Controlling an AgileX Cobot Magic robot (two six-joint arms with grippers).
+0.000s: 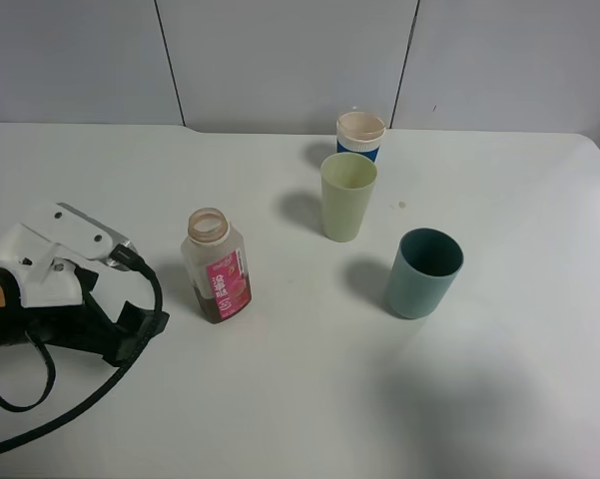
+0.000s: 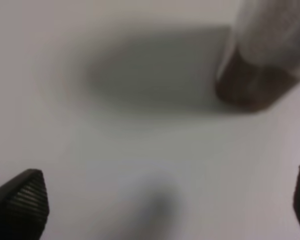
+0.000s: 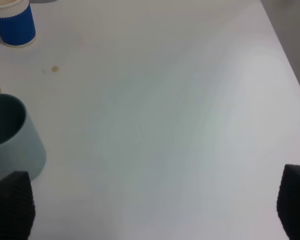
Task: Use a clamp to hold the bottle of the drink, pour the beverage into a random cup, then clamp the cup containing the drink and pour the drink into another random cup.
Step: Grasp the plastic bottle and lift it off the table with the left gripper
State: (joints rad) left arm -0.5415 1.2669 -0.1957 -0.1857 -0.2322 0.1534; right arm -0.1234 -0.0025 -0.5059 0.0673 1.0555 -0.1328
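Note:
The bottle (image 1: pixel 216 267) stands upright left of the table's middle, uncapped, with a pink label and a shallow layer of dark brown beverage (image 1: pixel 223 307) at its base. My left gripper (image 1: pixel 138 329) sits low just to its left, jaws open and empty. In the left wrist view the gripper (image 2: pixel 162 202) is spread wide and the blurred bottle base (image 2: pixel 254 85) lies ahead, off to one side. The pale yellow-green cup (image 1: pixel 347 196) and the dark teal cup (image 1: pixel 422 272) stand upright. My right gripper (image 3: pixel 152 205) is open and empty high above the table; the exterior view does not show it.
A blue cup with a white rim (image 1: pixel 360 135) stands just behind the yellow-green cup, also seen as the blue cup (image 3: pixel 12 22) in the right wrist view. The left arm's black cable (image 1: pixel 40 399) loops over the table's front left. A small brown spot (image 1: pixel 401 206) marks the table.

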